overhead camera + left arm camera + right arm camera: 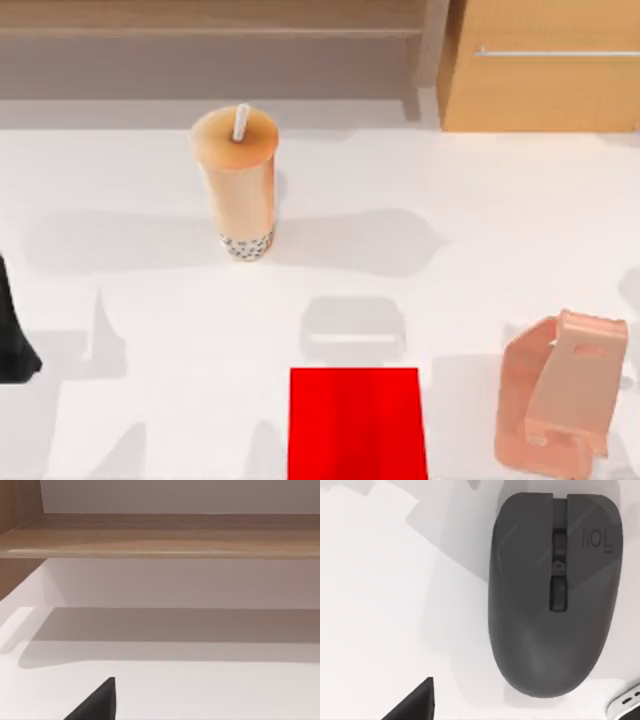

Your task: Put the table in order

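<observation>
Table: the table (480,210) lay white and wide, carrying every loose item.
Step in hand: the right wrist camera hung straight over a grey mouse (552,595); in my judgement a centred grasp across its narrow sides would serve best.
Grippers: whether either was spread or pressed together, I cannot tell.
Left arm: parked at the table's left edge (12,330).
Around: milk tea cup (237,182), red mat (357,424), pink phone stand (560,395), wooden cabinet (545,70).
Obstruction: a white object (626,705) lay near the mouse.

The red mat (357,425) and the pink stand (560,395) run off the top view's lower edge. A black shape (14,335) is clipped at its left edge. In the right wrist view, a pale object (626,705) is cut by the corner.
</observation>
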